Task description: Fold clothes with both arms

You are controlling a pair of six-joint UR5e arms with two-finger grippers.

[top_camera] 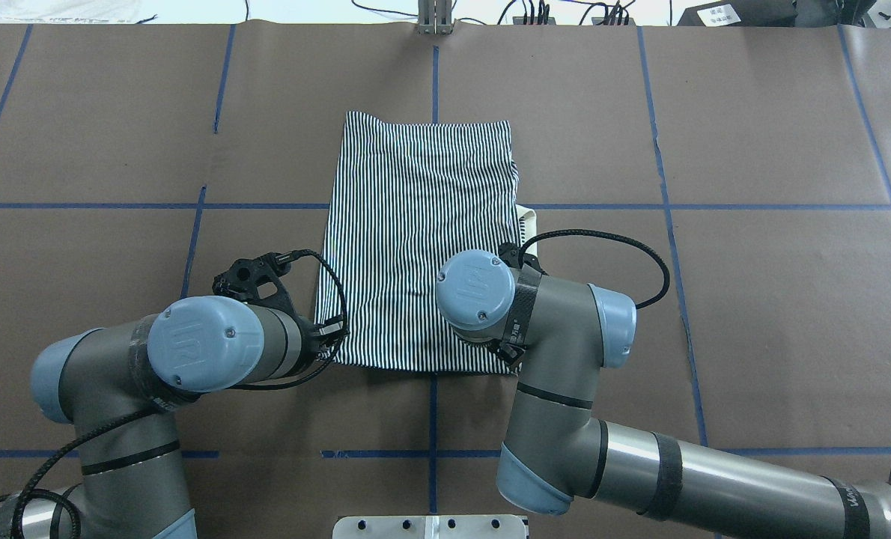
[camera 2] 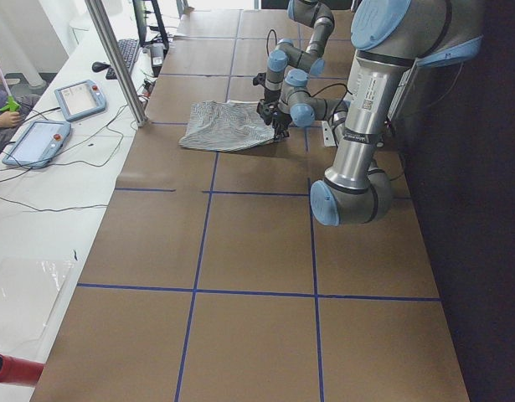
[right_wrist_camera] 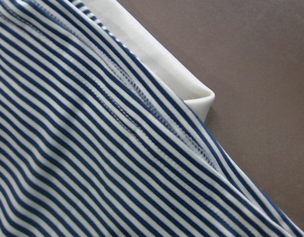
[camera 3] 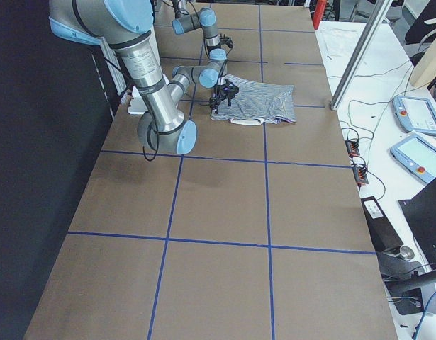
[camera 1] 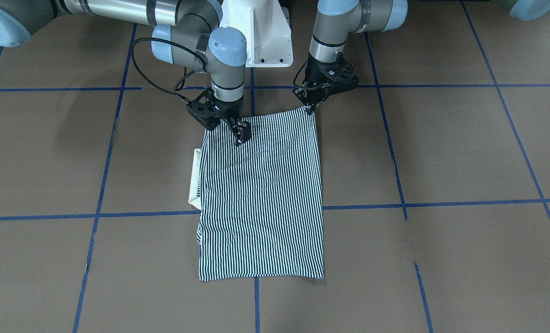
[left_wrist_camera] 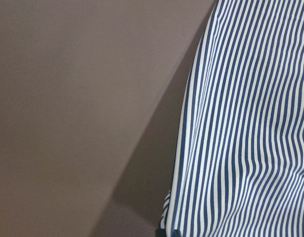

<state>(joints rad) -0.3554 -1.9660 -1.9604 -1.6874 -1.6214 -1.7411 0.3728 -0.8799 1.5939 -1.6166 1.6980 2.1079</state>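
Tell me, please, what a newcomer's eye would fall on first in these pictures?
The navy-and-white striped polo shirt, folded into a rectangle on the brown table with blue tape lines, stands out at once, its cream collar peeking out on the robot's right side. Both black grippers sit at its edge nearest the robot: the left gripper at one corner, the right gripper over the fabric near the other.

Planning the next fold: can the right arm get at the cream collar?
Probably yes: the collar pokes out uncovered from the shirt, near the right gripper, nothing lying between.
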